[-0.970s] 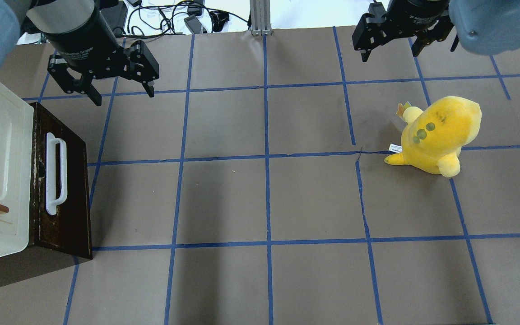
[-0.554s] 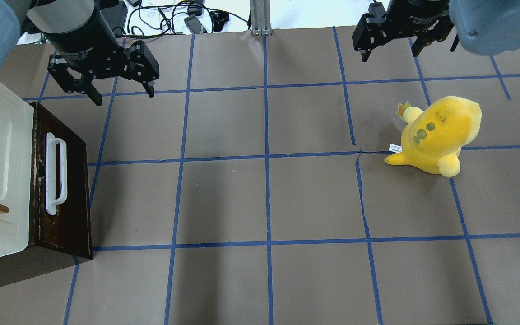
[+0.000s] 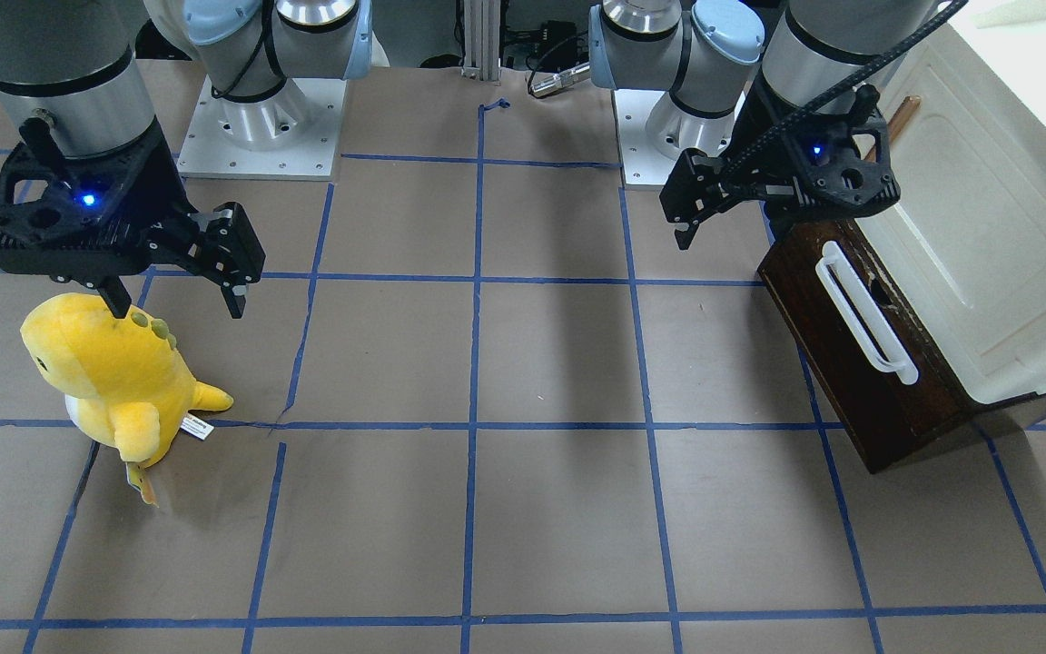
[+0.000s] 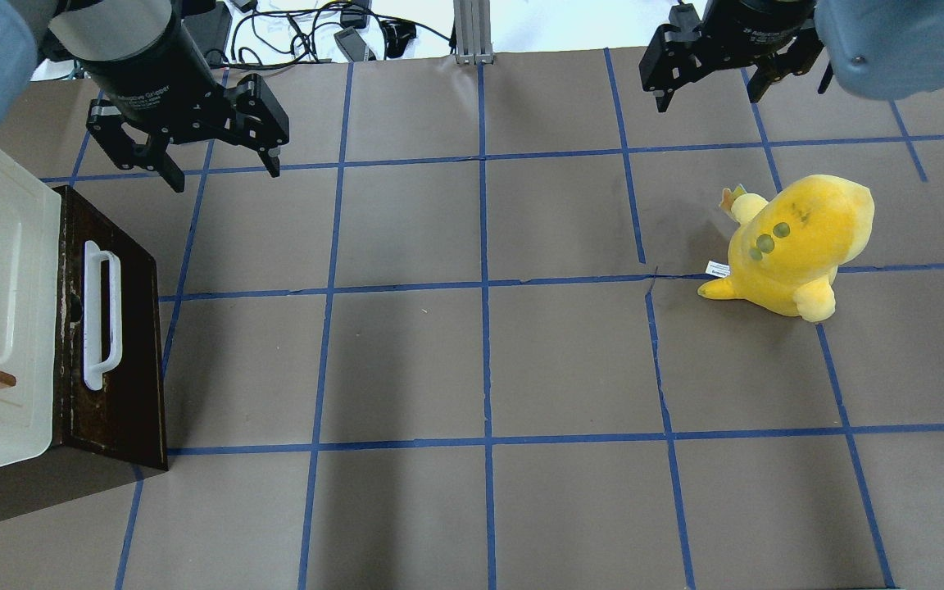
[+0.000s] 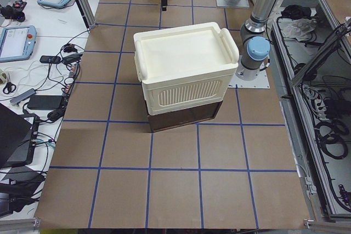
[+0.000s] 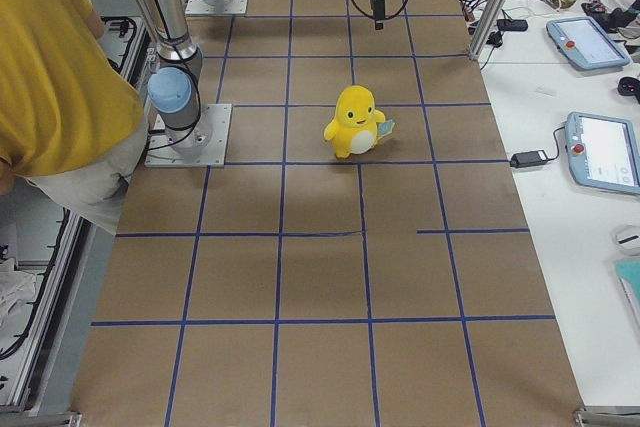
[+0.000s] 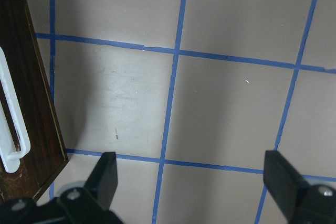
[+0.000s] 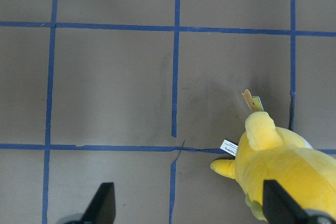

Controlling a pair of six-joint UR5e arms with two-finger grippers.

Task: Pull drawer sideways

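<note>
Left gripper (image 4: 224, 174): fingers spread, pointing down, suspended above the table (image 4: 406, 360) beyond the drawer (image 4: 129, 328), clear of its white bar handle (image 4: 100, 315). Right gripper (image 4: 705, 97): fingers spread, suspended beyond the yellow plush toy (image 4: 800, 238). The exterior left, front and top views show the cream cabinet (image 5: 184, 67) seated on top of the drawer
</note>
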